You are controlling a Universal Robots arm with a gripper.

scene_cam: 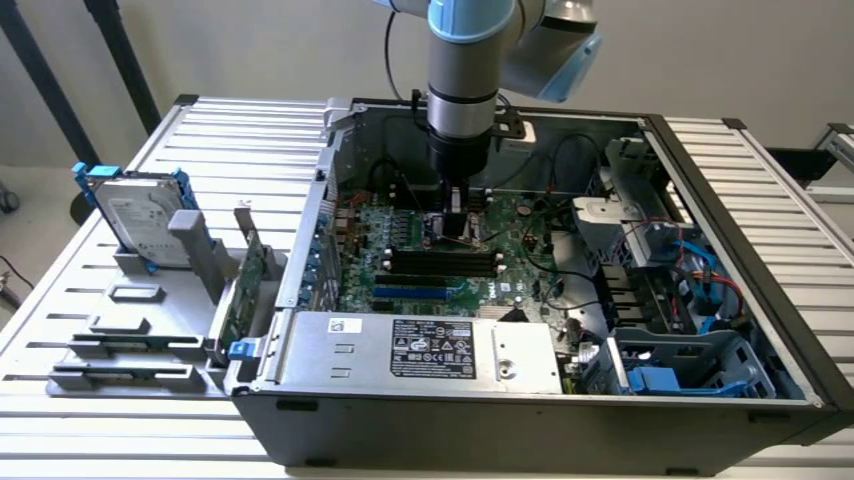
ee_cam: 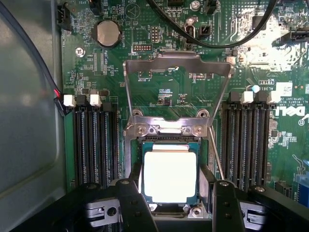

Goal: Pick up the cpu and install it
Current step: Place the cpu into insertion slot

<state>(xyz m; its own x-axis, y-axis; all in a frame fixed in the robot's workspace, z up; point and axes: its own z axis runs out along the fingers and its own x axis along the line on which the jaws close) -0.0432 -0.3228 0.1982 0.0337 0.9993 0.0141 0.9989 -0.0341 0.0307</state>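
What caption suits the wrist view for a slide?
Small silver-grey square cpu at the green motherboard's open socket, metal retention frame raised, black hand straddling it.

**Component count.** You are viewing one robot arm (scene_cam: pixel 461 60) carrying one gripper (ee_cam: pixel 173 186) with two fingers (ee_cam: pixel 133 208). You are counting one computer case (scene_cam: pixel 534 420), one motherboard (ee_cam: pixel 96 67), one cpu (ee_cam: pixel 170 174), one load plate (ee_cam: pixel 176 63), one coin cell (ee_cam: pixel 107 33), two banks of memory slots (ee_cam: pixel 94 145) and one power supply (scene_cam: pixel 414 345). You are also seeing one hard drive (scene_cam: pixel 134 215) and one circuit card (scene_cam: pixel 247 285).
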